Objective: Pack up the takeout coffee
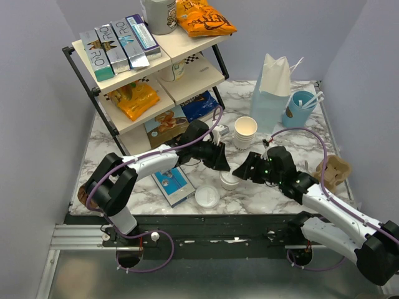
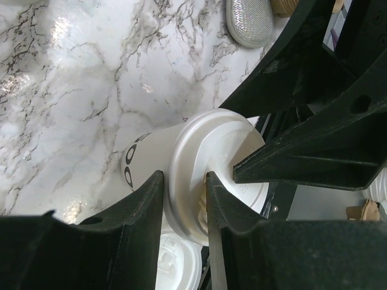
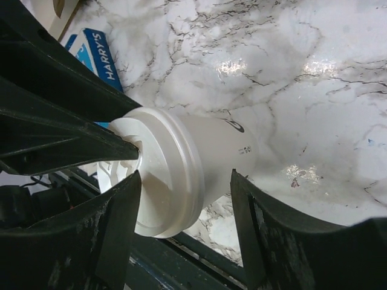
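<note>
The takeout coffee (image 1: 229,181), a cream paper cup with a white sip lid, stands on the marble table between my two grippers. In the left wrist view the cup (image 2: 148,158) shows from the side, and my left gripper (image 2: 183,196) is shut on the rim of its lid (image 2: 199,142). My left gripper (image 1: 219,159) reaches the cup from the upper left. My right gripper (image 1: 247,169) comes from the right. In the right wrist view my right gripper (image 3: 184,202) is open and straddles the cup (image 3: 224,145), with a gap at the right finger.
A loose flat white lid (image 1: 207,196) lies near the front edge, beside a blue box (image 1: 173,182). A stack of lidless cups (image 1: 245,132), a white paper bag (image 1: 271,93) and a blue cup (image 1: 300,109) stand behind. A cardboard carrier (image 1: 333,174) is at the right, and shelves (image 1: 143,75) at the left.
</note>
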Motion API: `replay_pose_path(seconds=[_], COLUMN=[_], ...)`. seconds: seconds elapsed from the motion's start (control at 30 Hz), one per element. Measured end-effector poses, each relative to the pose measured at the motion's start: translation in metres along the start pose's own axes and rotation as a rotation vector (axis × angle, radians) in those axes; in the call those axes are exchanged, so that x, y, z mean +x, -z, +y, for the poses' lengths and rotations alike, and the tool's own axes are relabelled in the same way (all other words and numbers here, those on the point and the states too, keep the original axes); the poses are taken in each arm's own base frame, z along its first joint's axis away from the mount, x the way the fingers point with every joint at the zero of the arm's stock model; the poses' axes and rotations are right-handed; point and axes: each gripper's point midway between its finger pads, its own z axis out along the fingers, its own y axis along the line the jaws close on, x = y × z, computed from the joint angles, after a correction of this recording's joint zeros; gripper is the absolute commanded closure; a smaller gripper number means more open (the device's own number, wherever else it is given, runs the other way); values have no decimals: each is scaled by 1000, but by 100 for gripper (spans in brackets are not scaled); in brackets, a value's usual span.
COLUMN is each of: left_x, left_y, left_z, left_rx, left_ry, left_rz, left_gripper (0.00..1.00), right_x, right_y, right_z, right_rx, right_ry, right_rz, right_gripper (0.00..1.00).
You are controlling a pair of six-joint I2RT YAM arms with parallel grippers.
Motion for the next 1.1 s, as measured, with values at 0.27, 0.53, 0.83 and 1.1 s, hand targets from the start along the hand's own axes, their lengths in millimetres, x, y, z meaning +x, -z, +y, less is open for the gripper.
replay_pose_path(seconds=[0.27, 0.53, 0.83, 1.1], left_x=[1, 1, 0, 1], left_y=[-1, -1, -1, -1], left_z=[-2, -1, 0, 1], left_rx=[3, 0, -11, -20], left_ry=[-13, -15, -16, -10], left_rz=[3, 2, -2, -4], left_gripper=[63, 64, 64, 41], right_x=[-8, -6, -1, 1], right_y=[2, -6, -10, -10], right_z=[7, -3, -7, -9], right_rx=[-51, -36, -91, -138], right_ry=[-31, -92, -143, -178], right_rz=[-19, -7, -44, -94], right_gripper=[36, 54, 87, 99])
